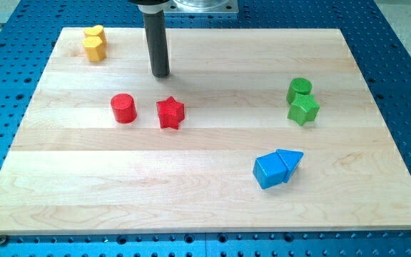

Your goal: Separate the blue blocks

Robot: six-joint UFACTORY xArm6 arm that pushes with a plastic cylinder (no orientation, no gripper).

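Two blue blocks touch each other at the view's lower right: a blue cube (270,171) on the left and a blue triangular block (290,161) on its right. My tip (161,73) rests on the board near the view's top, left of centre. It is far up and to the left of the blue pair, and just above the red star (170,113). It touches no block.
A red cylinder (123,108) sits left of the red star. Two yellow blocks (94,43) touch at the top left corner. A green cylinder (299,89) and a green star (303,109) touch at the right. The wooden board (205,200) lies on a blue perforated table.
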